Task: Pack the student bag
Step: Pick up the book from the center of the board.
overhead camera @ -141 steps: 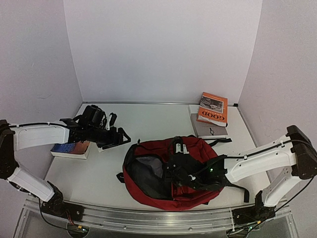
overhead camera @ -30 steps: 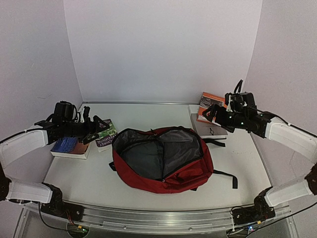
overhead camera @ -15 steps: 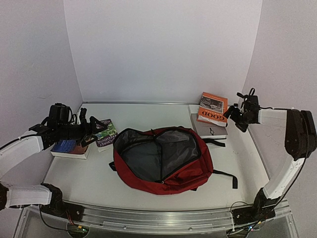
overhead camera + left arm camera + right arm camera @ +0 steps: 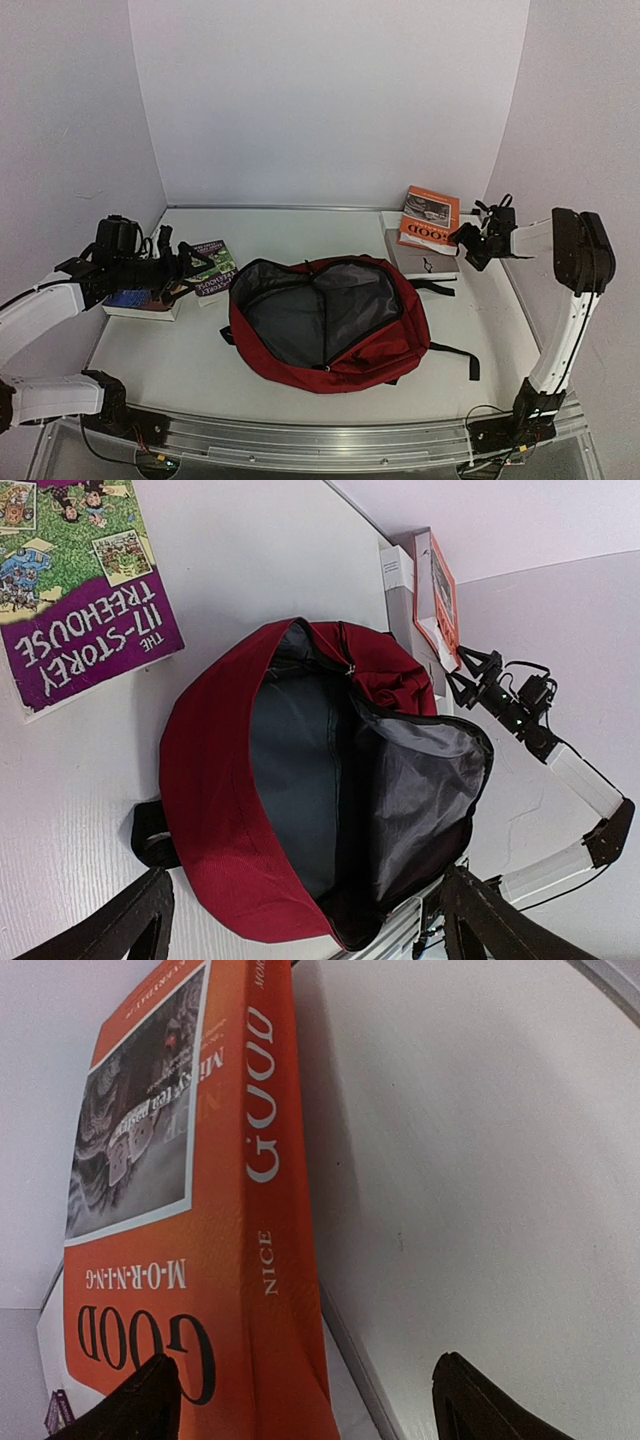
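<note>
Counting it up: one dark red fabric backpack, lying mid-table and unzipped wide with the grey lining showing. Two books are on the left, a purple-and-green paperback and a blue book. On the right, an orange paperback lies on a grey book, with a white one behind. The left gripper hovers low over the blue book, fingers spread and holding nothing. The right arm is folded high, and the right gripper is spread wide at the orange paperback's spine.
</note>
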{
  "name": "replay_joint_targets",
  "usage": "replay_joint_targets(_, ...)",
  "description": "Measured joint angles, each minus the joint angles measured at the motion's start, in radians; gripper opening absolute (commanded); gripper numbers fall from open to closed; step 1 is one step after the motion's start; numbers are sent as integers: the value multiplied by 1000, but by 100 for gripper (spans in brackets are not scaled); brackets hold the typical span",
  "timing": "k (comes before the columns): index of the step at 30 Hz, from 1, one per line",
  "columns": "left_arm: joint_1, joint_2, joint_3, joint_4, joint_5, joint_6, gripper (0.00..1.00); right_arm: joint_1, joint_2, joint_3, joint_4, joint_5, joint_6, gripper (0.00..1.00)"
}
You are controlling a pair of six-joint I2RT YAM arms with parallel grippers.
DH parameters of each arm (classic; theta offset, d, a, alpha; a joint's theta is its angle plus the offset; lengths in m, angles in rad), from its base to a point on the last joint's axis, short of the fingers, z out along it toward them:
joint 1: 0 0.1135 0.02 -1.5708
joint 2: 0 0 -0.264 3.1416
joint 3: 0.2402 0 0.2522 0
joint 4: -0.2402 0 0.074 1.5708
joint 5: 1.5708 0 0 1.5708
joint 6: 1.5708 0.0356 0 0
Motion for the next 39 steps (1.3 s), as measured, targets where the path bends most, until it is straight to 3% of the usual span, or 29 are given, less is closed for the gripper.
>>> replay_joint_targets(18,-2,-53,0,-48,-11,-6,92,-23,154,-25,393,-231,239,52)
replay_joint_targets(24,-2,-71,0,-60,-23,-6,92,-23,156,-55,480,-259,304,33)
replay_joint_targets(32,-2,-66,1,-60,-34,-4,92,-24,135,-123,603,-292,382,32)
replay_joint_targets(39,-2,-35,3,-60,-33,4,92,-24,-42,-217,609,-307,391,32)
